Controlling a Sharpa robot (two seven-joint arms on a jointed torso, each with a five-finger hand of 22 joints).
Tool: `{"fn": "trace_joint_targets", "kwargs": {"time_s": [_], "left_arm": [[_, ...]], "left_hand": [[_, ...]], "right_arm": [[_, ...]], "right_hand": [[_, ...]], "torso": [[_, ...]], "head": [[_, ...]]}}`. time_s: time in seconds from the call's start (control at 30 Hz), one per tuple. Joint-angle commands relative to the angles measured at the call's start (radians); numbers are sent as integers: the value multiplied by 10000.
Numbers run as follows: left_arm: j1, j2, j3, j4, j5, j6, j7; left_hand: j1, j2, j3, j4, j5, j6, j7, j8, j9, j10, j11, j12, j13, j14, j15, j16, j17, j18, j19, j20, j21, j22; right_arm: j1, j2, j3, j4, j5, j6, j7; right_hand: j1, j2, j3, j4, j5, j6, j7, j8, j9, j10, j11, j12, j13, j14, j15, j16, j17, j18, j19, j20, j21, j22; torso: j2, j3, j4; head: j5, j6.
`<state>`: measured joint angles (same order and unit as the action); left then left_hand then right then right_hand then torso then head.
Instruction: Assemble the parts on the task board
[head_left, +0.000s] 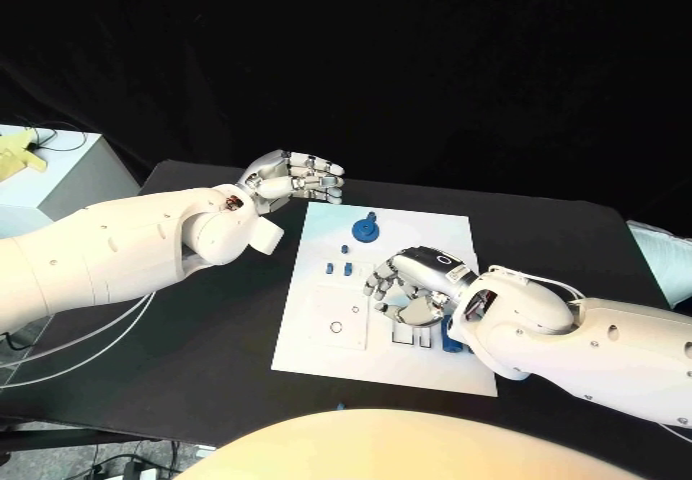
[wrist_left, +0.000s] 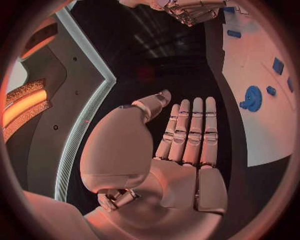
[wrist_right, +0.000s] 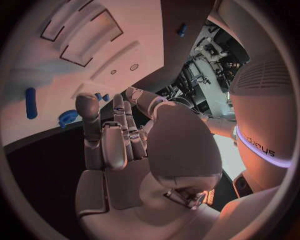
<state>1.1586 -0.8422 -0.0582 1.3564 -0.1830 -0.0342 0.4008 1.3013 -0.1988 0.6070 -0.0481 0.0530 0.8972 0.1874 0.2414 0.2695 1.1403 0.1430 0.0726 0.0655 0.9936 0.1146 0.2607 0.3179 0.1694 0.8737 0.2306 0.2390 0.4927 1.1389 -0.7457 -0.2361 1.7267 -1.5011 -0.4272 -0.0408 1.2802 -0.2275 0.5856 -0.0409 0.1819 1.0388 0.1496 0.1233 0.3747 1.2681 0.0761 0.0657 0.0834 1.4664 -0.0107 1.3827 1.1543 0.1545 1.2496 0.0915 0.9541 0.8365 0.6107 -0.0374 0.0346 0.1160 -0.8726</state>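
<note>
Left arm reached in from the left; left hand (head_left: 296, 178) was raised, palm facing the wrist camera, fingers (wrist_left: 190, 131) straight and side by side, thumb set apart, holding nothing. Right arm entered from the right; right hand (head_left: 414, 283) was turned palm-down, fingers (wrist_right: 115, 135) extended and slightly curled, nothing held.

Robotics lab / test cell. Evidence: black-draped table (head_left: 216, 330) w/ black backdrop; white task board (head_left: 378, 300) w/ outlined recesses and small blue parts (head_left: 368, 228) — a bench test fixture. Loose white cables (head_left: 87, 340) run beside the table. Equipment racks (wrist_right: 200, 70) in background, right wrist view — no domestic furnishings.
</note>
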Motion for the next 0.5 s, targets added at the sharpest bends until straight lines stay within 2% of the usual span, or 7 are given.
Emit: {"fn": "trace_joint_targets", "kwargs": {"time_s": [0.03, 0.17, 0.37, 0.5], "left_arm": [[-45, 110, 6, -145, 170, 229, 93], [-99, 202, 1, -304, 212, 265, 93], [-172, 284, -4, -440, 257, 300, 90], [-197, 311, -6, -467, 267, 317, 85]], "left_hand": [[50, 2, -68, -17, 33, 12, 79, -35, -17, 7, 50, -57, 14, 54, 16, -38, 13, 120, 78, 19, -40, -12], [50, 2, -68, -17, 33, 12, 79, -35, -17, 7, 50, -57, 14, 54, 16, -38, 13, 120, 78, 19, -40, -12], [50, 2, -68, -17, 33, 12, 79, -35, -17, 7, 50, -57, 14, 54, 16, -38, 13, 120, 78, 19, -40, -12], [52, 5, -70, -16, 32, 16, 71, -36, -18, 10, 49, -54, 15, 61, 16, -47, 15, 120, 86, 19, -52, -23]], "right_arm": [[11, -56, -1, 32, 799, 930, 959], [15, -124, -1, 69, 938, 1257, 1164], [8, -233, -2, 172, 1060, 1950, 1442], [-6, -282, -4, 198, 1090, 2146, 1480]], "right_hand": [[-143, -57, -158, 41, -107, -94, 8, -46, 20, 113, -1, 40, 30, 308, 64, 78, 117, -82, 36, 24, -16, 57], [-88, -112, -289, 68, -133, -146, -27, -70, 30, 343, -64, 150, 140, 309, 13, 112, 141, -82, 77, 15, -62, 40], [165, -140, -614, 71, -106, -206, -175, -111, 52, 944, -279, 705, 626, 282, -164, 113, 101, -78, 153, -130, -204, -22], [226, -130, -649, 67, -86, -218, -183, -122, 52, 922, -293, 770, 719, 283, -179, 120, 106, -84, 175, -151, -214, -14]], "torso": [[-136, 35, 43], [-209, 61, 47], [-265, 71, 43], [-258, 64, 45]], "head": [[70, 0], [138, 0], [229, 0], [170, 0]]}}
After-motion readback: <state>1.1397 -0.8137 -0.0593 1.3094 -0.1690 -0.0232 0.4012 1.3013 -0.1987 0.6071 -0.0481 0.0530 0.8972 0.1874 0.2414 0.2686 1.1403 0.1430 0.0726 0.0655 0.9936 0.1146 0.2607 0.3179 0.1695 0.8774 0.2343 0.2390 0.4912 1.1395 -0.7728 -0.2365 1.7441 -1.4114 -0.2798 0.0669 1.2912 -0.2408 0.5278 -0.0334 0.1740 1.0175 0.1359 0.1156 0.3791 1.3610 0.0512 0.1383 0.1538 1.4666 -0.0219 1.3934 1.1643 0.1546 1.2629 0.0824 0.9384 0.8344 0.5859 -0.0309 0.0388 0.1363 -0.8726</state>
